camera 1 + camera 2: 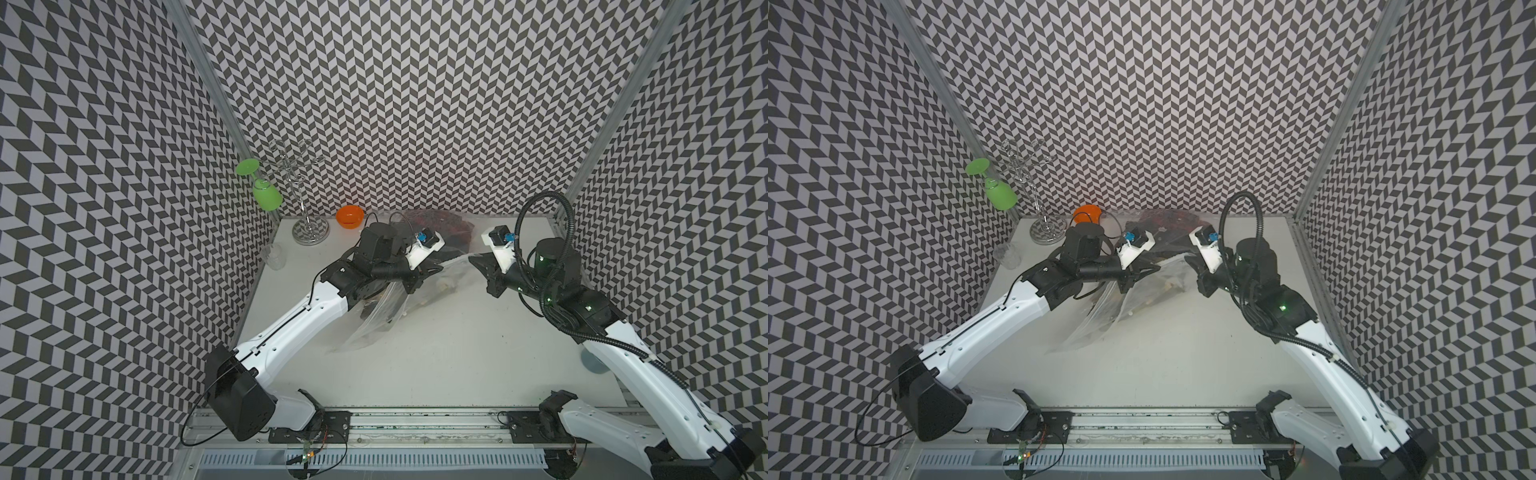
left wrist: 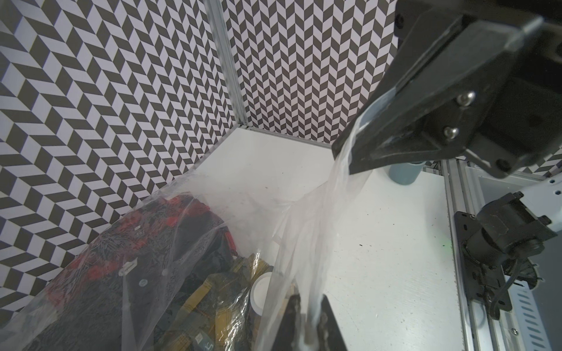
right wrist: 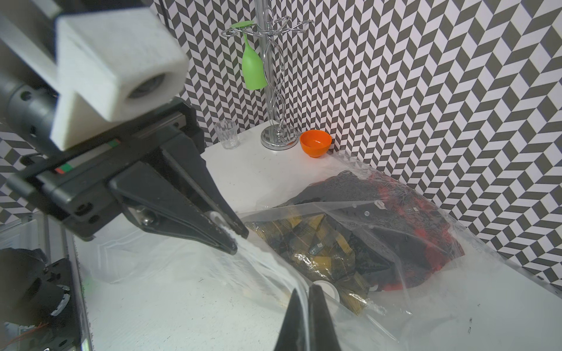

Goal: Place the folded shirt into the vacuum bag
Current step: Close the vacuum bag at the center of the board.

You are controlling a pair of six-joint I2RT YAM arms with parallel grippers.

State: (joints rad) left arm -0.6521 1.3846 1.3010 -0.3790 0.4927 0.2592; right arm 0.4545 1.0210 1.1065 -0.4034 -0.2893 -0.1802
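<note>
Nearest, on the white tabletop, the loose end of the large clear, crinkly plastic vacuum bag trails toward the front edge. Further in, the left gripper has its jaws pressed together on a strip of the bag's film. The right gripper faces it and pinches the same film edge. Just beyond them the bag's round white valve shows beside a yellow-and-dark plaid cloth inside the bag. Behind that, also inside the bag, the red-and-black patterned folded shirt lies near the back wall. At the far left corner stand a clear plastic tumbler, a small orange bowl and a chrome wire stand with a green wine glass hanging upside down.
</note>
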